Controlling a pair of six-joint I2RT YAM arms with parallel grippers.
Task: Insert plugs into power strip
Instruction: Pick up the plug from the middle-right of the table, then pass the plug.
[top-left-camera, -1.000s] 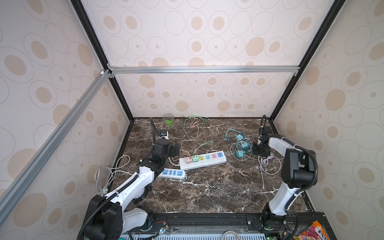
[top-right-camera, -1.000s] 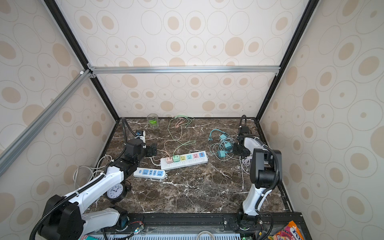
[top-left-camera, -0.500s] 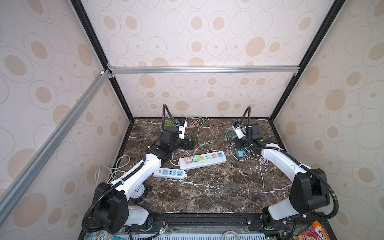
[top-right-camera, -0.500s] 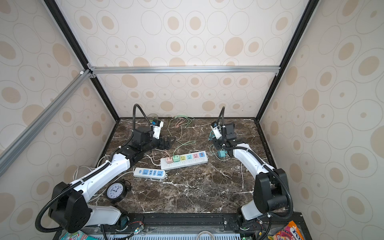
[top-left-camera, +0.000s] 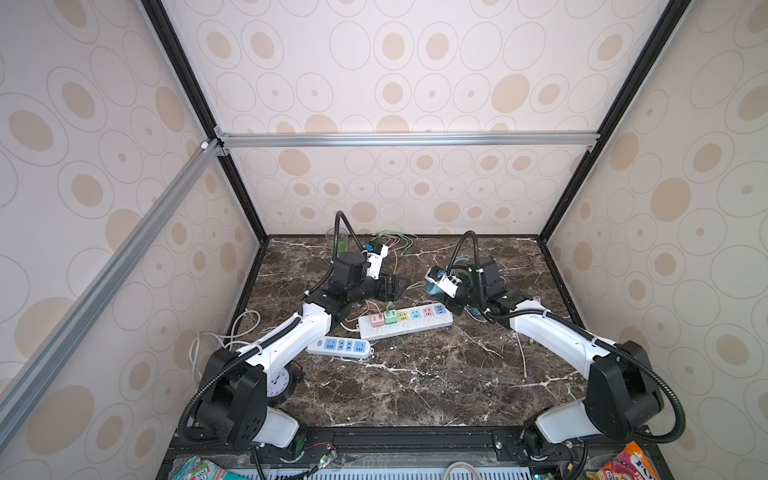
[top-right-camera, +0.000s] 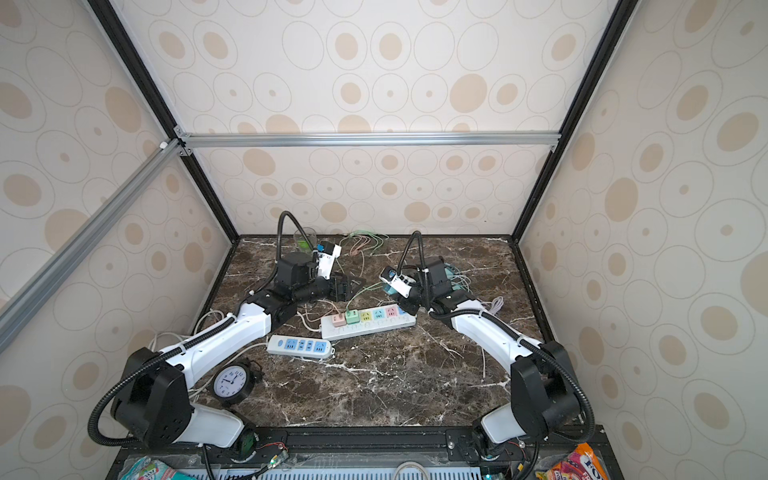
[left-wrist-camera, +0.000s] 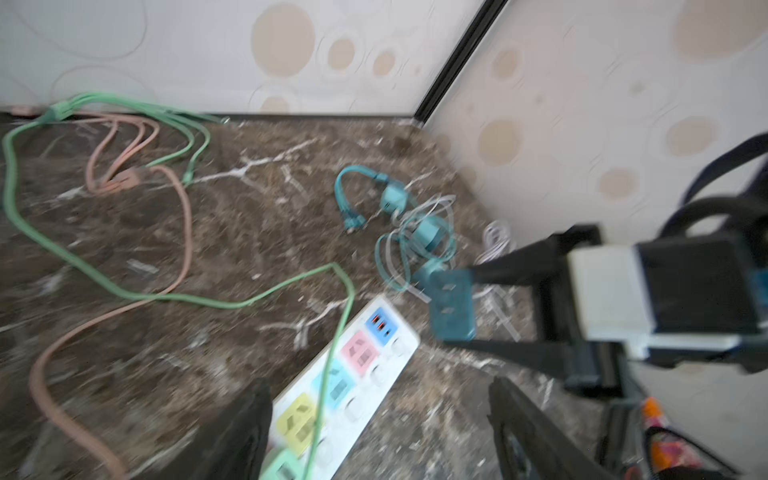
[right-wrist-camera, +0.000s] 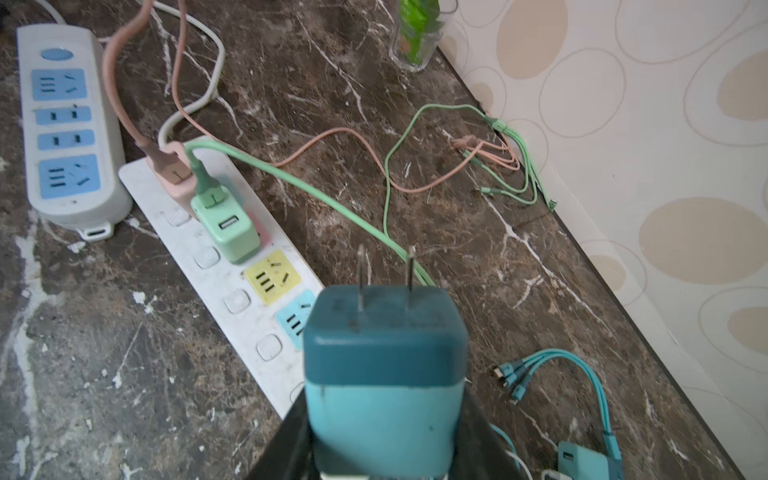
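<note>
Teal plug (right-wrist-camera: 384, 374) sits pinched in my right tool (left-wrist-camera: 473, 309), prongs bare, held in the air near the USB end of the white power strip (top-left-camera: 405, 324), in no socket. The pink plug (right-wrist-camera: 174, 174) and mint green plug (right-wrist-camera: 226, 226) are seated side by side at the strip's opposite end. My left tool (left-wrist-camera: 378, 428) is spread wide above the strip, gripping nothing. Three other teal plugs (left-wrist-camera: 392, 197) lie on the desk (top-left-camera: 415, 374) among their cables.
</note>
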